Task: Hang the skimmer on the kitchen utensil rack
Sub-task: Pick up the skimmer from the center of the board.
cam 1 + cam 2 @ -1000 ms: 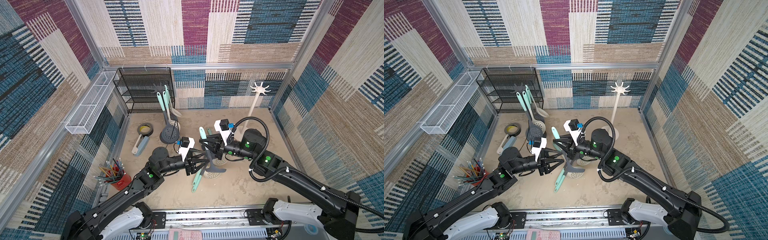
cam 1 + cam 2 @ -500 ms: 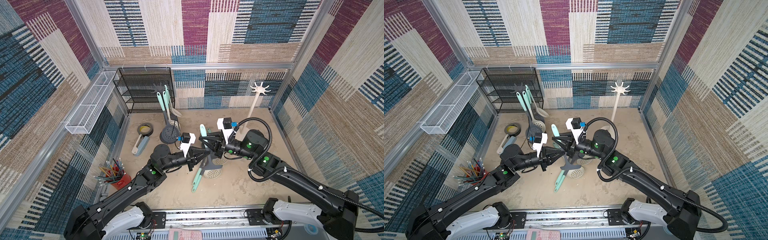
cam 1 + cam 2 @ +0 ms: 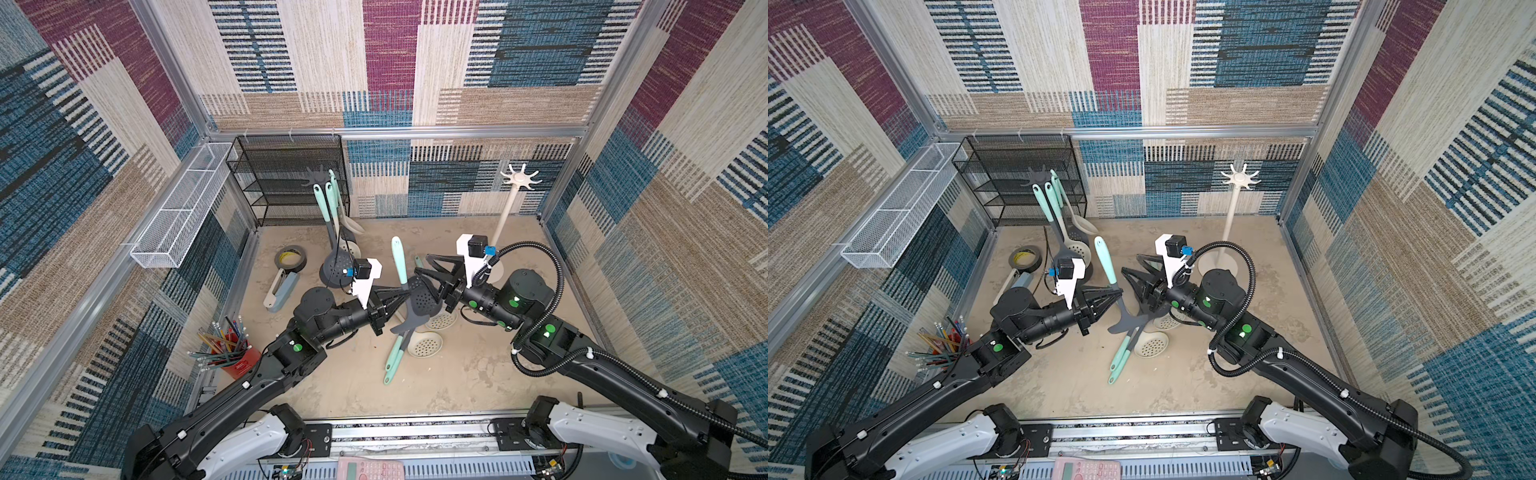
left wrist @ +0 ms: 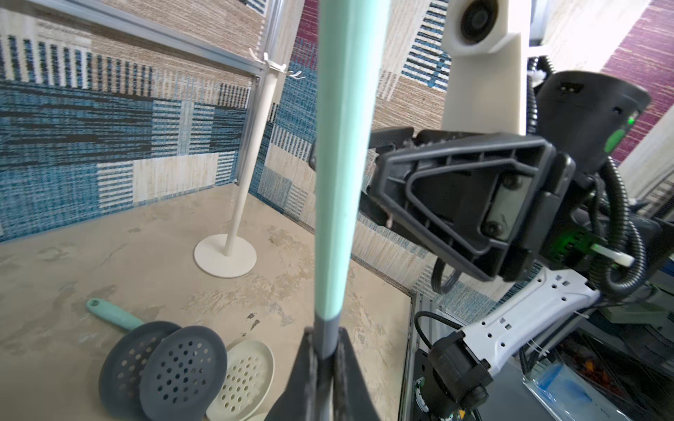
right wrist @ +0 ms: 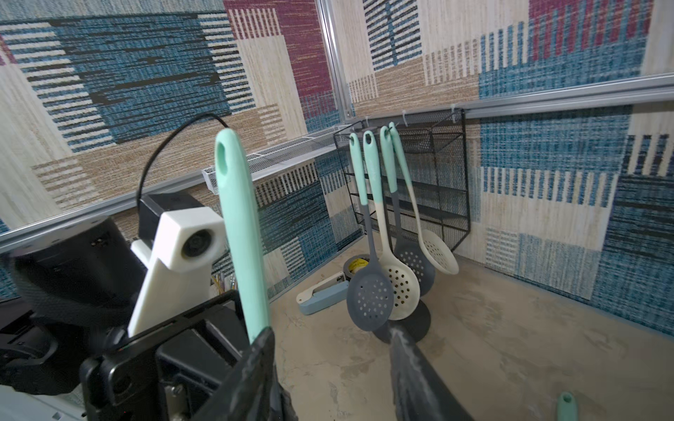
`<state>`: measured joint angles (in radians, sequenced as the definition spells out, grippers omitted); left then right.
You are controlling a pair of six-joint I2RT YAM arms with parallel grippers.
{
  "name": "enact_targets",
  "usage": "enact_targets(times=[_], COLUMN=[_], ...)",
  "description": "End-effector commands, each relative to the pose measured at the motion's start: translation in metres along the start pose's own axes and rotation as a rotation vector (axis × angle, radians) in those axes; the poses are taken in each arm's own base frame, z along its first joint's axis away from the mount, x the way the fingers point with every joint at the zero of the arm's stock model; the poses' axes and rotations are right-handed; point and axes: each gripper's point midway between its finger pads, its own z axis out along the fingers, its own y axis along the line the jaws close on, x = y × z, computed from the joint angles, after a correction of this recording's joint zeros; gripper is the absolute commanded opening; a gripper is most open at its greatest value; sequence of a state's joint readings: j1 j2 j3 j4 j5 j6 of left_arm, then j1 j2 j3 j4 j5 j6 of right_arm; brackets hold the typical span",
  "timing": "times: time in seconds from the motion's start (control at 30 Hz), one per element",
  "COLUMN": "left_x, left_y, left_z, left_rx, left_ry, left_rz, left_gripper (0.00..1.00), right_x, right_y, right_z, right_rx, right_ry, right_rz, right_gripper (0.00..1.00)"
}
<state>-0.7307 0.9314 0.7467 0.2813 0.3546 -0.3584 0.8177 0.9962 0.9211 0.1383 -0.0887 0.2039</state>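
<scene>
My left hand point(image 4: 322, 351) is closed on the neck of the skimmer point(image 4: 341, 164) and holds it nearly upright above the worktop point(image 3: 478, 374). My right hand point(image 5: 330, 350) stands open beside its mint handle. The utensil rack point(image 3: 316, 179), carrying four other skimmers point(image 5: 368, 295), is well apart behind.

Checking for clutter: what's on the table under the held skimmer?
Underneath lie loose skimmers: cream heads and teal handles show. The held skimmer hides part of them from above.

Above the middle of the table point(image 3: 332, 386), the skimmer point(image 3: 417, 297) stands, utensil rack point(image 3: 318, 178) behind-left, pole stand point(image 3: 505, 216) behind-right.
</scene>
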Motion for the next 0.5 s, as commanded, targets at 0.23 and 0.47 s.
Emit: enact_targets(times=[0.23, 0.47], left_x=[-0.011, -0.008], left_y=[0.042, 0.059], left_z=[-0.024, -0.035], left_rx=[-0.307, -0.417], left_ry=[-0.019, -0.028], left_rz=[-0.107, -0.133], left_gripper=[0.0, 0.0], right_x=[0.041, 0.067], right_y=[-0.012, 0.008], right_z=[0.011, 0.027], right_rx=[0.066, 0.031], right_ry=[0.066, 0.112], right_rz=[0.02, 0.023], right_gripper=[0.52, 0.52])
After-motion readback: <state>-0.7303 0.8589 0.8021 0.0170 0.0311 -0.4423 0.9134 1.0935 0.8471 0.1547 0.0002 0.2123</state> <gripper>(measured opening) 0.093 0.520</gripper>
